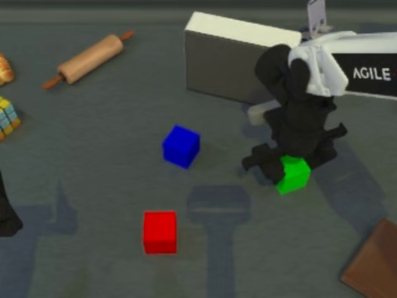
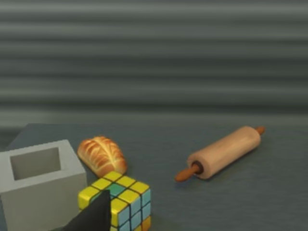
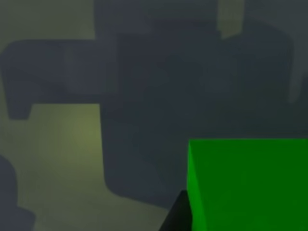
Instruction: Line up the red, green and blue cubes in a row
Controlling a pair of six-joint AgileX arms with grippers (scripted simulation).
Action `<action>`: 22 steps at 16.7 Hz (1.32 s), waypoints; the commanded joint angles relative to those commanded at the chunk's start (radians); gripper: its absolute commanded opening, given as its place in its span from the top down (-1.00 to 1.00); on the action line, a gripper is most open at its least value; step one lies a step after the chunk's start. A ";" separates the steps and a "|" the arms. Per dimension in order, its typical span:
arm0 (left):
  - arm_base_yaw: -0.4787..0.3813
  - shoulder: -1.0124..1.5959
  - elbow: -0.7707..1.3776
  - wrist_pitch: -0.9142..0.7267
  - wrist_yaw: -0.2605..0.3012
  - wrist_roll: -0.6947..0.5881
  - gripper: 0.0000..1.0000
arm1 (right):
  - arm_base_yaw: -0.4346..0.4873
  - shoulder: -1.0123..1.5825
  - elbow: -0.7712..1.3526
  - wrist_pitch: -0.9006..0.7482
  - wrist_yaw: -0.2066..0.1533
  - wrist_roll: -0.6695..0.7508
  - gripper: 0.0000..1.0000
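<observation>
Right gripper (image 1: 286, 169): at about 3 o'clock from the desk centre in the top view, directly over the small bright green matte cube (image 1: 293, 174). The right wrist view shows the cube large and close with a dark finger (image 3: 175, 214) against its side. Judged as clenched on the cube.
Left gripper (image 1: 6, 217): parked at the desk's 9 o'clock edge. Whether it is clenched or released cannot be told.
Green cube position: at 3 o'clock, well apart from the other two cubes. Whether it rests on the desk or is lifted cannot be told; the arm's shadow falls toward 6 o'clock.
Deep blue matte cube (image 1: 181, 146): near the desk centre, turned slightly askew.
Bright red matte cube (image 1: 160, 232): at 6 o'clock from the blue cube, sitting square, apart from it.
Other items: large white rectangular box (image 1: 239, 59) at 1 o'clock; wooden rolling pin (image 1: 90, 59) at 11 o'clock; multicoloured puzzle cube (image 2: 118, 199) and bread loaf (image 2: 102, 155) at 9 o'clock.
Step in hand: grasp and transfer of the green cube; no row is formed yet.
Next move: likely carry the green cube toward 9 o'clock and set it in line with the red and blue cubes, clearing the blue cube in transit.
</observation>
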 joint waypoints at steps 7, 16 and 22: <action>0.000 0.000 0.000 0.000 0.000 0.000 -1.00 | 0.000 -0.031 0.058 -0.079 0.001 0.002 1.00; 0.000 0.000 0.000 0.000 0.000 0.000 -1.00 | 0.001 -0.085 0.156 -0.239 0.000 0.000 1.00; 0.000 0.000 0.000 0.000 0.000 0.000 -1.00 | 0.095 -0.092 0.160 -0.254 0.000 0.165 1.00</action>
